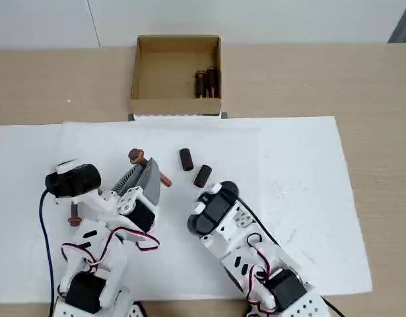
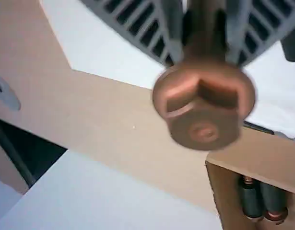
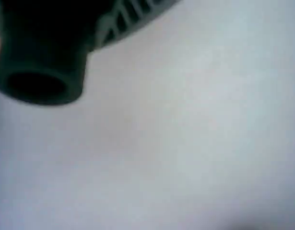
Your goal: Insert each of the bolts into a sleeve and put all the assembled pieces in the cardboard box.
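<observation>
The open cardboard box (image 1: 142, 72) sits on the counter (image 1: 361, 79). Two assembled pieces (image 1: 206, 82), copper bolts in black sleeves, lie side by side by its right wall. A short black sleeve (image 1: 185, 159) lies in front of the box. A second sleeve (image 1: 202, 176) is just beyond it, close to the right hand (image 1: 205, 187). A copper hex-head bolt (image 1: 136, 157), tilted, is clamped in the left hand (image 1: 150, 173), off the box's left front corner. Another bolt (image 1: 74, 215) rests farthest from the box.
</observation>
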You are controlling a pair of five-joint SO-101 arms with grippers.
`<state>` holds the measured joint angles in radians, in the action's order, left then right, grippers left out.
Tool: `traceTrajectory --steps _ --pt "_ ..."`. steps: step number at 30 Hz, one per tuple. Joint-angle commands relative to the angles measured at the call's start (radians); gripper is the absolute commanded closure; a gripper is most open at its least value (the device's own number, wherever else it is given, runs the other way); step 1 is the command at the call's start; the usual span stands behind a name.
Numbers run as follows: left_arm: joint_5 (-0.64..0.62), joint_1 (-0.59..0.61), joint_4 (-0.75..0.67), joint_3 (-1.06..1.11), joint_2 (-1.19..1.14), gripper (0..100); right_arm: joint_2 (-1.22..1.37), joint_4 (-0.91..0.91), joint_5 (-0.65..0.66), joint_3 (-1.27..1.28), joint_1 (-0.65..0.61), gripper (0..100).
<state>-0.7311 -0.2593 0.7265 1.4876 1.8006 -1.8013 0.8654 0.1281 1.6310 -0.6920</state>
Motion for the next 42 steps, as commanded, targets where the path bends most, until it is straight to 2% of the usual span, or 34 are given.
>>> traceTrajectory --steps 1,5,9,30,34,42 --pt "-0.020 -0.017 -0.031 -0.028 0.020 99 -0.013 -0.028 0.015 -0.011 -0.045 99.5" --pt "-0.020 -0.074 -0.029 -0.030 0.020 99 -0.013 -0.091 0.017 -0.009 -0.068 99.5" --pt "-0.020 -0.095 -0.029 -0.031 0.020 99 -0.013 -0.163 0.074 -0.006 -0.068 99.5" --pt "-0.017 -0.147 -0.023 -0.031 0.020 99 -0.013 -0.177 0.086 -0.011 -0.065 99.5" --pt "-0.017 -0.147 -0.023 -0.031 0.020 99 -0.012 -0.231 0.087 -0.009 -0.041 99.5" --pt "-0.017 -0.152 -0.023 -0.024 0.018 99 -0.013 -0.245 0.141 -0.012 -0.022 99.5"
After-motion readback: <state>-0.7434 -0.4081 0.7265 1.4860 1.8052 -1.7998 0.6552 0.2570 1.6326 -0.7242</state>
